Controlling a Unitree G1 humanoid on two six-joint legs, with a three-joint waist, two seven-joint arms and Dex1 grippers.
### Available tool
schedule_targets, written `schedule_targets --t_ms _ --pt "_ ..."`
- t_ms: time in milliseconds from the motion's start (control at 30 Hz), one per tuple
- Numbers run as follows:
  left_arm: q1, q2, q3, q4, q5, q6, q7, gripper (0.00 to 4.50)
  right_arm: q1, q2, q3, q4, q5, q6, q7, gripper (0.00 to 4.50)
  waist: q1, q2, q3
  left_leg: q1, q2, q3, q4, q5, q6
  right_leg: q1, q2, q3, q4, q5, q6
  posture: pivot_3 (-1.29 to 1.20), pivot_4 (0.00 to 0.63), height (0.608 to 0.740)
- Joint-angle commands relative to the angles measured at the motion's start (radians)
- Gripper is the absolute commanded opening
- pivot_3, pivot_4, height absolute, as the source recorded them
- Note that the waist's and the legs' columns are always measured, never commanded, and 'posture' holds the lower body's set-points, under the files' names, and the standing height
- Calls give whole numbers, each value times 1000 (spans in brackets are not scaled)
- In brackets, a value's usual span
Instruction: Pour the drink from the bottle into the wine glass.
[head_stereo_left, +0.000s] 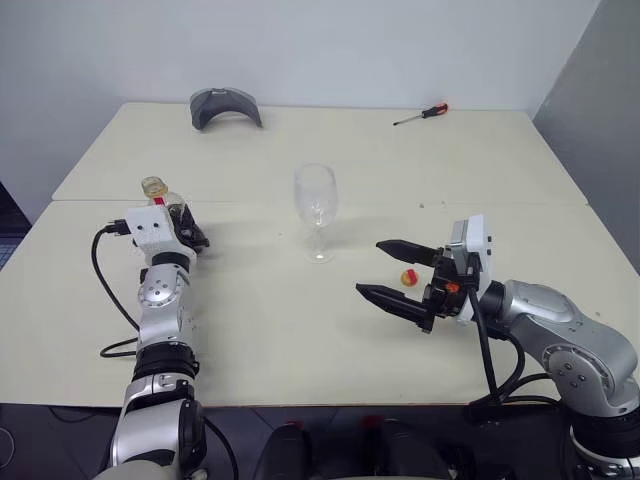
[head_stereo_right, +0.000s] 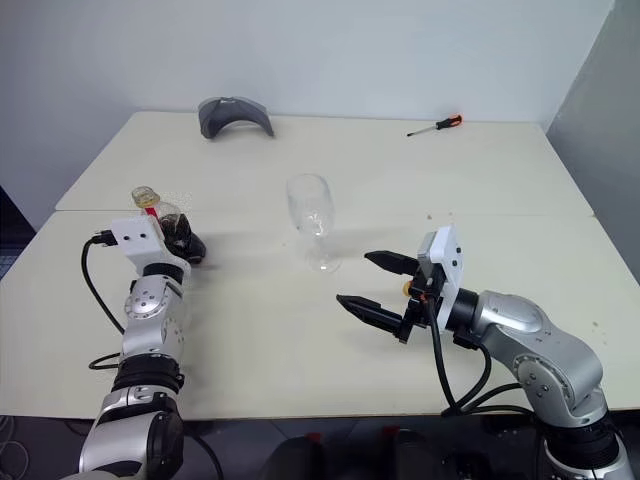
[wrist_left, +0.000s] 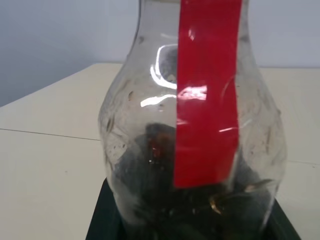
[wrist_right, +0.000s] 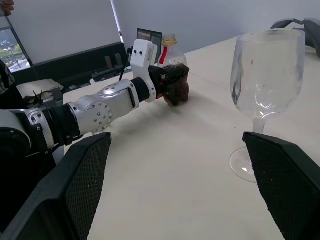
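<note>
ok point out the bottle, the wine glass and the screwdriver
bottle (wrist_left: 200, 150), left wrist view, on its bulbous body
wine glass (head_stereo_left: 315, 195), left eye view, on its bowl
screwdriver (head_stereo_left: 420, 115), left eye view, on its shaft

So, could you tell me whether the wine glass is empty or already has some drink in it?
Empty. The wine glass stands upright on the table with a clear, colourless bowl, while the dark drink sits in the bottle.

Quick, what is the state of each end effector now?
Left end effector: closed on the bottle.
Right end effector: open, holding nothing.
</note>
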Motion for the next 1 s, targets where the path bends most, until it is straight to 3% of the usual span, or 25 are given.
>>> schedule_targets --t_ms 33,200,400,567,733,1000 --pt "-30 28 11 -13 2 -34 -4 1082 -7 -6 -15 -24 5 -15 5 4500 0 0 0 0 0 0 0 0 0 0 0 0 0 0 0 0 150 740" --pt "-46 31 -20 -69 -10 28 -66 1067 -16 -5 -10 -13 -6 -23 10 4500 0 0 0 0 0 0 0 0 0 0 0 0 0 0 0 0 150 740" --pt "-122 63 -114 -148 -64 255 -317 1049 -80 1 -20 39 -42 -49 8 4500 1 0 0 -1 -1 0 1 0 -1 0 0 -1 0 0 0 0 150 740" --pt "-253 122 -205 -142 -32 300 -501 1049 -193 7 -15 157 -136 -95 -13 4500 -2 -1 0 -1 -1 0 1 0 -1 -1 1 -1 0 0 0 0 150 740" --pt "-401 162 -293 -24 40 226 -636 1049 -268 40 19 249 -220 -139 -18 4500 -2 0 0 -2 -1 2 1 1 -1 -2 2 0 0 0 0 0 150 740" --pt "-557 210 -384 214 190 -27 -716 1049 -382 125 17 348 -289 -142 -74 4500 -6 0 1 -5 0 2 1 1 -1 -6 2 0 1 0 0 0 150 740"
